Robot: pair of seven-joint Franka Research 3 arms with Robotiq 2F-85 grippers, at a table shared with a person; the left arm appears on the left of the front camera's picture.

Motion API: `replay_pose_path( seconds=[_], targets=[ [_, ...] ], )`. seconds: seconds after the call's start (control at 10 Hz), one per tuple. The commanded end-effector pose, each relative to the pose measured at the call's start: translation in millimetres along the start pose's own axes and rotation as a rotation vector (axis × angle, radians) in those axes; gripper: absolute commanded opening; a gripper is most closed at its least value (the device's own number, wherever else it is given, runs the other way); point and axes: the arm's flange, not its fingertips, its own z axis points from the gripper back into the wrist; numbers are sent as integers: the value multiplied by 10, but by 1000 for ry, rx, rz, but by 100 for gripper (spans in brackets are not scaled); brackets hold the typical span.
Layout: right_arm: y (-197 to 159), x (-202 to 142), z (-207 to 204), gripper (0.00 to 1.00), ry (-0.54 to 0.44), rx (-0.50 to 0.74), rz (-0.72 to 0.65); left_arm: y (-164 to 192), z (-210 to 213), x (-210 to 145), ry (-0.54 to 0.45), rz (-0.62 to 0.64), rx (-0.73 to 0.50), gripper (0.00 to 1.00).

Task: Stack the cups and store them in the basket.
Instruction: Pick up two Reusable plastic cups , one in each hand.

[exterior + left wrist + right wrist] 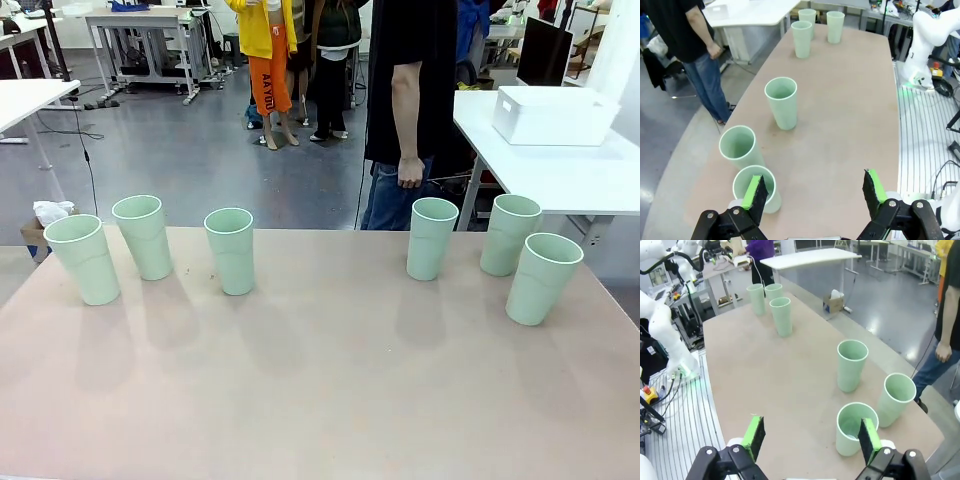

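Lab, white worktables (30, 96), bare grey floor (200, 150)

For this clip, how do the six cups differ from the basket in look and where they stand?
Colour: the cups are pale green, the basket is white. Shape: the cups are tall, round and tapering; the basket is wide and rectangular. Place: the cups stand in two groups of three on the tan table; the basket sits on a separate white table beyond it. Both stand upright, open side up.

Pinkish table (320, 400), three upright mint cups (82, 260) (143, 238) (230, 251) spaced along its left, three more cups (431, 238) (510, 235) (542, 278) on its right, the rightmost two close together, person (410, 90) standing at the far edge, white basket (553, 118) on a white desk (570, 180) behind
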Motion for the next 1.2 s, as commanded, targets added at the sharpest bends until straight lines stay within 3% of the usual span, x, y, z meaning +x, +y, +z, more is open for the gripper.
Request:
replay_pose_path(
  seconds=[0.0, 0.3, 0.4, 1.1],
  targets=[
    [-8, 57, -5, 100, -18, 11, 22, -36, 22, 19, -24, -29, -2, 100],
    [-30, 127, -57, 100, -4, 11, 10, -50, -29, 17, -36, -24, 6, 100],
    [11, 88, -29, 100, -5, 11, -6, -53, -31, 32, -12, 37, 26, 100],
    [11, 88, -29, 100, -5, 11, -6, -34, -8, 28, -3, -1, 0, 100]
  ],
)
